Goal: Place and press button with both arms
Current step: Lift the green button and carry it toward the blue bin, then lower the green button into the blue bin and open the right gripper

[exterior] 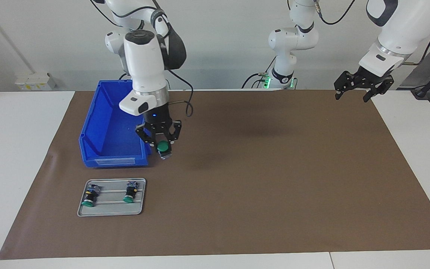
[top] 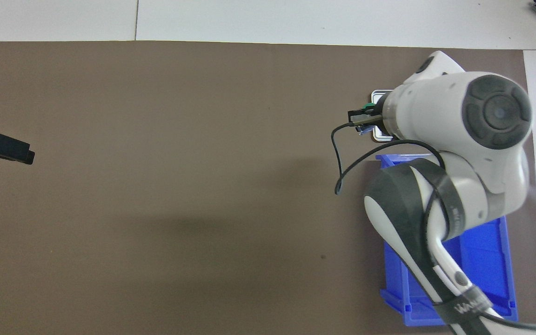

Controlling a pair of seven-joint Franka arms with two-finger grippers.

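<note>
Over the brown mat, just beside the blue bin [exterior: 103, 123], I see the button [exterior: 163, 146] gripped in the right gripper [exterior: 160, 144], jaws closed on it, green cap showing. Two more buttons [exterior: 89, 195] lie on the grey tray [exterior: 111, 212]. Left gripper [exterior: 354, 93] waits w/ jaws wide apart, holding nothing, up at the left arm's end of the counter.

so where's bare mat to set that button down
The mat lies bare from the bin and tray to the left arm's end, where the open left tool waits. The crowded part is the right arm's end: bin, tray with two buttons, and the right tool holding the button.
</note>
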